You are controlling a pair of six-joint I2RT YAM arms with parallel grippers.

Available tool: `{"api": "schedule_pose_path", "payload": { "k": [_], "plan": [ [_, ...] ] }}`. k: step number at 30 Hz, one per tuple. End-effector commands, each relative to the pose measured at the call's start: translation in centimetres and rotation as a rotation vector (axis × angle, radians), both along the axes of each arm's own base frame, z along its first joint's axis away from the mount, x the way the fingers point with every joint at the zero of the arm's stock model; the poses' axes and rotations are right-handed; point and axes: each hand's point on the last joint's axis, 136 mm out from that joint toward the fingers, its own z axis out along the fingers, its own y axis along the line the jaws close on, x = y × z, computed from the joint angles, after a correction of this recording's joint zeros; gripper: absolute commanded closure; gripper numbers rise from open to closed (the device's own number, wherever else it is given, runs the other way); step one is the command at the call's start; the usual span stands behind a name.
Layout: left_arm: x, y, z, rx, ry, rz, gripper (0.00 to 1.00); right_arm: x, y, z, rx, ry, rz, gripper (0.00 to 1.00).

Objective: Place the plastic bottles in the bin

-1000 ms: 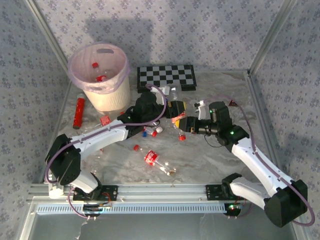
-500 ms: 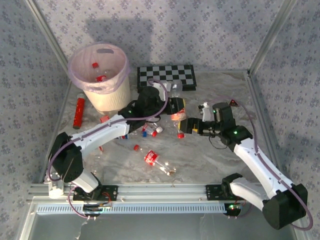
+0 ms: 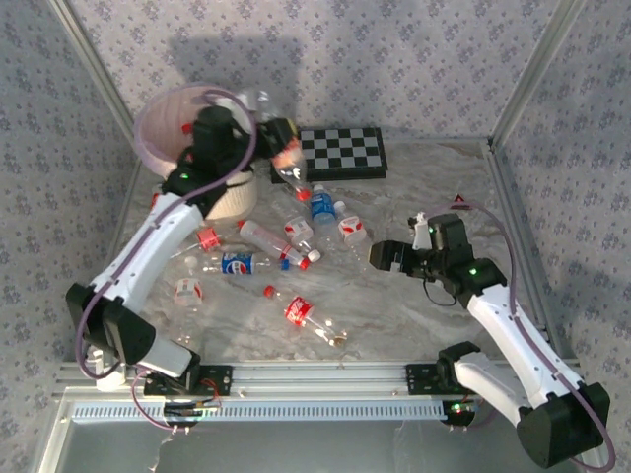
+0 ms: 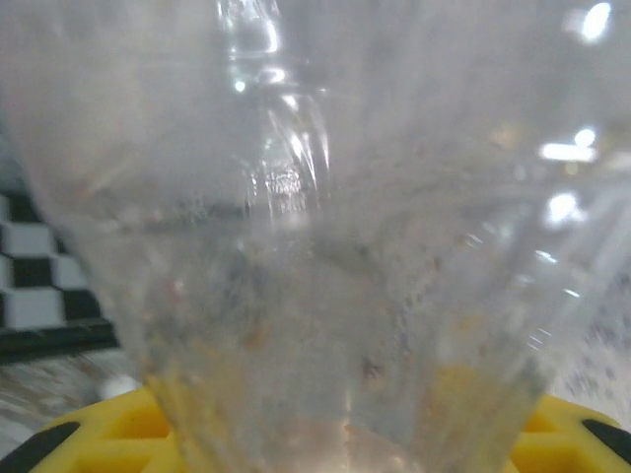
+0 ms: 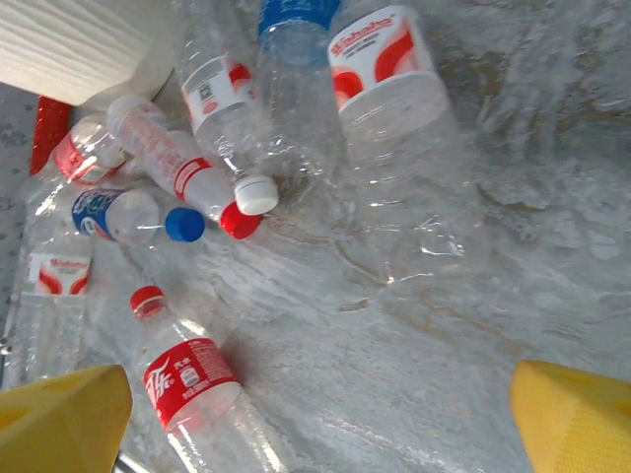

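Bin point(image 3: 146, 126) rim now has the left gripper point(image 3: 278, 136) just to its right, swung up from the table and pinching a clear bottle point(image 3: 292, 169) not yet over the opening. Further right of the bin, loose bottles point(image 3: 296, 232) remain. Farthest from the bin, the right gripper point(image 3: 383, 256) has sprung wide apart, empty: probably a finished handover, with the drop next.

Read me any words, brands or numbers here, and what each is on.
"pepsi": on the blue-label bottle lying on the table.
Red-label bottle: white script, too blurred to read.
Red-and-white-label bottle: print too small to read.
Red triangle marker: nothing legible.
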Motion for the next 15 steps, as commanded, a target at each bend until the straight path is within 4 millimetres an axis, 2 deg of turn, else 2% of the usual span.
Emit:
{"api": "schedule_pose_path", "payload": {
  "k": [1, 5, 9, 12, 15],
  "plan": [
    [0.4, 4.9, 3.4, 0.020, -0.062, 0.101, 1.00, -0.1, -1.0, 0.2, -0.014, -0.002, -0.038, 0.00],
    [2.0, 10.8, 3.8, 0.114, -0.056, 0.256, 1.00, -0.4, -2.1, 0.7, -0.047, -0.022, -0.067, 0.00],
    [3.3, 15.3, 3.5, 0.197, -0.025, 0.358, 1.00, -0.5, -3.1, 1.4, -0.045, -0.065, -0.111, 0.00],
    [4.2, 17.8, 3.2, 0.225, -0.011, 0.411, 1.00, -0.8, -3.2, 1.3, -0.044, -0.060, -0.109, 0.00],
    [5.4, 19.1, 2.5, 0.247, 0.007, 0.445, 1.00, -1.0, -3.4, 0.9, -0.059, -0.046, -0.105, 0.00]
  ]
}}
